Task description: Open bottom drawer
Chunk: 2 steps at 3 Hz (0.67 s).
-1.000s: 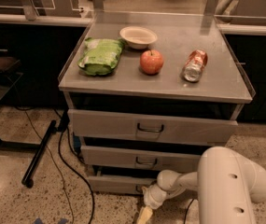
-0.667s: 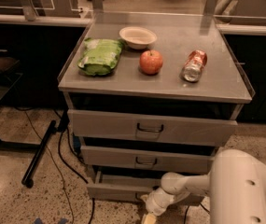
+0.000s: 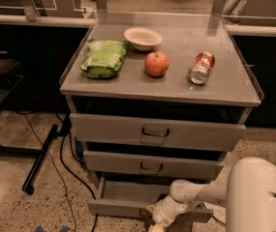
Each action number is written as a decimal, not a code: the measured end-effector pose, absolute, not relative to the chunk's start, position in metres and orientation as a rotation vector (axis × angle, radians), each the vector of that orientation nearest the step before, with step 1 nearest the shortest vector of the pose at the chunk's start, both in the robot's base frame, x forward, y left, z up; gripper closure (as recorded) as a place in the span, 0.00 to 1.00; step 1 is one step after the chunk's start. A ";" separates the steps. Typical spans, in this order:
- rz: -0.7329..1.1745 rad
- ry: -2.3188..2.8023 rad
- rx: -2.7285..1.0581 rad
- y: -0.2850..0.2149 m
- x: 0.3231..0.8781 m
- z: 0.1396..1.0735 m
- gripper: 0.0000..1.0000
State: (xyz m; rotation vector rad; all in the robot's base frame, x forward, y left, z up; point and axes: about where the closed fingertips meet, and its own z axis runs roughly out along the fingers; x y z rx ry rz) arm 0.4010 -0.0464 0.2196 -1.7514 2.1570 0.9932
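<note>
The bottom drawer [image 3: 120,207] is the lowest, shortest grey front of the cabinet, and it stands pulled out towards me, showing plain grey inside [image 3: 128,190]. My white arm reaches in from the lower right, and its gripper [image 3: 158,220] is at the middle of the drawer's front, where the handle is hidden behind it. The mid-sized drawer [image 3: 152,166] and the tallest drawer [image 3: 154,133] above stand only slightly out.
On the cabinet top [image 3: 224,88] lie a green bag [image 3: 103,58], a white bowl [image 3: 143,37], a red apple [image 3: 156,64] and a tipped can [image 3: 201,67]. A black pole [image 3: 40,158] and cables [image 3: 72,170] lie on the floor at left.
The bottom drawer has slid further out towards me, and my gripper and arm have moved back with it.
</note>
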 end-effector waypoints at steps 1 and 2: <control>0.981 2.163 -1.769 -0.043 0.401 0.213 0.00; 0.977 2.194 -1.772 -0.048 0.395 0.206 0.00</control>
